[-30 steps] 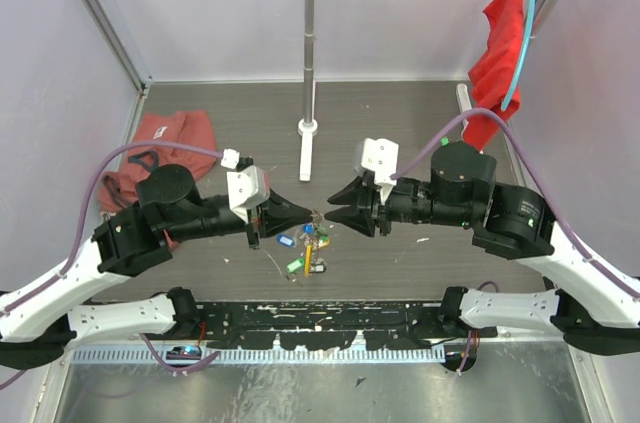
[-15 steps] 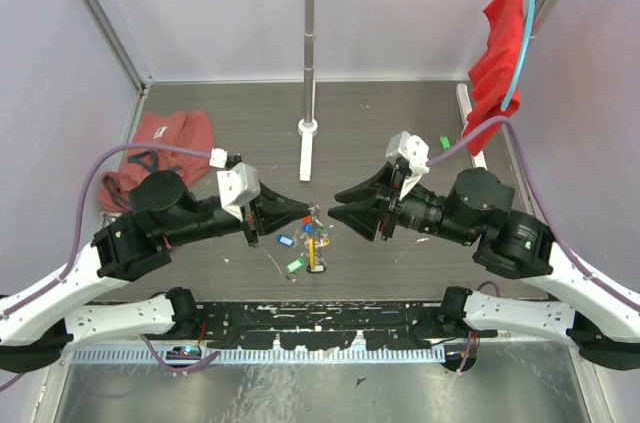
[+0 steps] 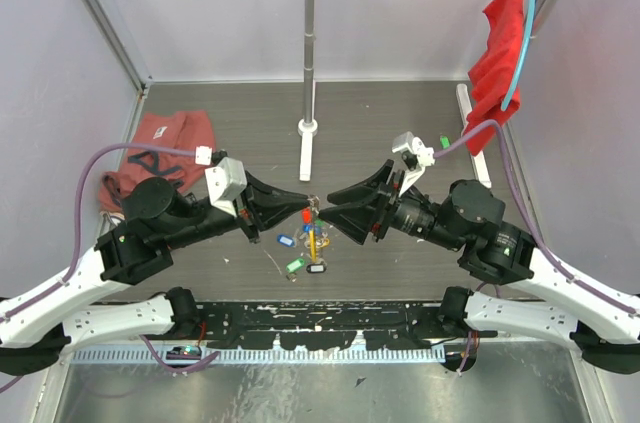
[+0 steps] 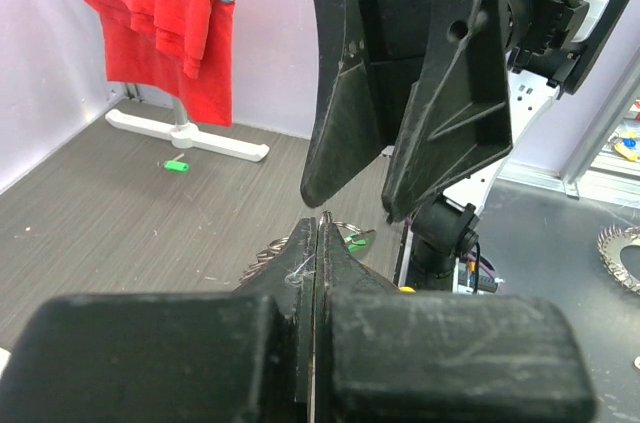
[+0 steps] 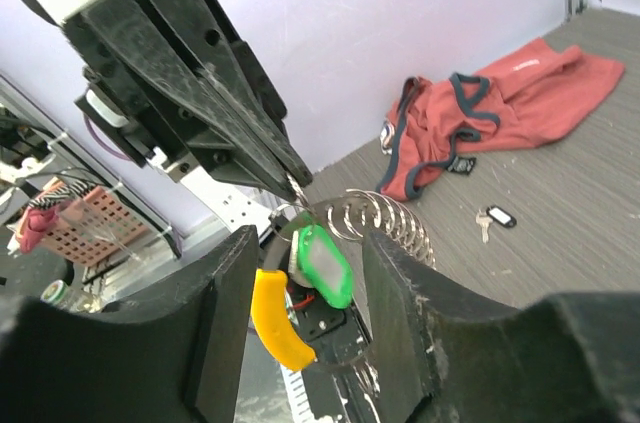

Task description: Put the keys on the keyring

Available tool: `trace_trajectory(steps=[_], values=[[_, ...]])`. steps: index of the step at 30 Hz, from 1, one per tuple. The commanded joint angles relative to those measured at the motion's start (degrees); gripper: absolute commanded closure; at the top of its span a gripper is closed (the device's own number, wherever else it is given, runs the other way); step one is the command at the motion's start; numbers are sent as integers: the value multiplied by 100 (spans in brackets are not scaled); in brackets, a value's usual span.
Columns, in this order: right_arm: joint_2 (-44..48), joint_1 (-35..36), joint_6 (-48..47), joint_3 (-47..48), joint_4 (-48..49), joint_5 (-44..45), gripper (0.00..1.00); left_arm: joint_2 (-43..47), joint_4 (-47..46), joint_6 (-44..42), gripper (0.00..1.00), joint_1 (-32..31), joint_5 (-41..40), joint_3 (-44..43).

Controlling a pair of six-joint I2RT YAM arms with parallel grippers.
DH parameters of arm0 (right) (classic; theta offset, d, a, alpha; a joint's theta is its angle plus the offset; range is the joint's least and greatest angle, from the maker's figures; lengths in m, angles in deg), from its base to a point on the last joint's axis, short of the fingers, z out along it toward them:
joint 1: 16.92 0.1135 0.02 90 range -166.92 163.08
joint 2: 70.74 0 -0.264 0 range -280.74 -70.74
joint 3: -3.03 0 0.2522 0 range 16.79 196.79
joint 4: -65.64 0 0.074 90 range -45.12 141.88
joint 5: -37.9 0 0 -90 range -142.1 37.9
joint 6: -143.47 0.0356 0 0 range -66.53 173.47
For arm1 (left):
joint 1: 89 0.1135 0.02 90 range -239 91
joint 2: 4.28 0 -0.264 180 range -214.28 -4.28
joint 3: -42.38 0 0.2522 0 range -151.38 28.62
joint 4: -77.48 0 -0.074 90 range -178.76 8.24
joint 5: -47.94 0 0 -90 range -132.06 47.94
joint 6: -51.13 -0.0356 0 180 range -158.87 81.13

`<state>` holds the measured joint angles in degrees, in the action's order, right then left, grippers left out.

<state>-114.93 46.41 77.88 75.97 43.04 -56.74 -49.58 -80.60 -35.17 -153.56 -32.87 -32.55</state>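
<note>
My left gripper point(image 3: 303, 209) is shut on the keyring point(image 3: 314, 228), a coiled silvery loop with a curved yellow section, and holds it above the table. In the left wrist view the jaws point(image 4: 320, 228) pinch the wire of the ring point(image 4: 347, 233). My right gripper point(image 3: 335, 211) is open, with its fingertips just to the right of the hanging keyring point(image 5: 400, 223). A green-tagged key point(image 5: 322, 265) hangs on the ring beside the yellow section point(image 5: 275, 328). Loose keys lie on the table below: blue tag point(image 3: 285, 240), green tag point(image 3: 295, 265), black tag point(image 3: 315, 268).
A white rack pole stands on its base point(image 3: 308, 128) behind the grippers. A red cloth point(image 3: 150, 143) lies at the left and another point(image 3: 500, 53) hangs on the rack at the right. A small green item point(image 3: 444, 142) lies at the right rear.
My left gripper has lifted the keyring a little higher. My right gripper has turned, with its open fingertips still just to the right of the ring.
</note>
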Motion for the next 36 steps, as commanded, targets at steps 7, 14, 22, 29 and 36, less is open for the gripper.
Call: trace_trajectory(steps=[7, 14, 22, 29, 36], values=[[-131, 13, -144, 205, 493, -309, 47, 68, -410, 44, 100, -13, -92, -17], [-237, 14, -275, 209, 243, -412, 53, 73, -394, 16, 100, -13, -111, -18], [-210, 12, -394, 266, 47, -324, 73, 63, -386, 2, 100, -13, -109, -35], [-104, 13, -515, 366, -197, -163, 91, 56, -386, 7, 100, -13, -103, -36], [-128, 12, -666, 528, -493, -134, 95, 54, -386, 5, 100, -15, -93, -36]])
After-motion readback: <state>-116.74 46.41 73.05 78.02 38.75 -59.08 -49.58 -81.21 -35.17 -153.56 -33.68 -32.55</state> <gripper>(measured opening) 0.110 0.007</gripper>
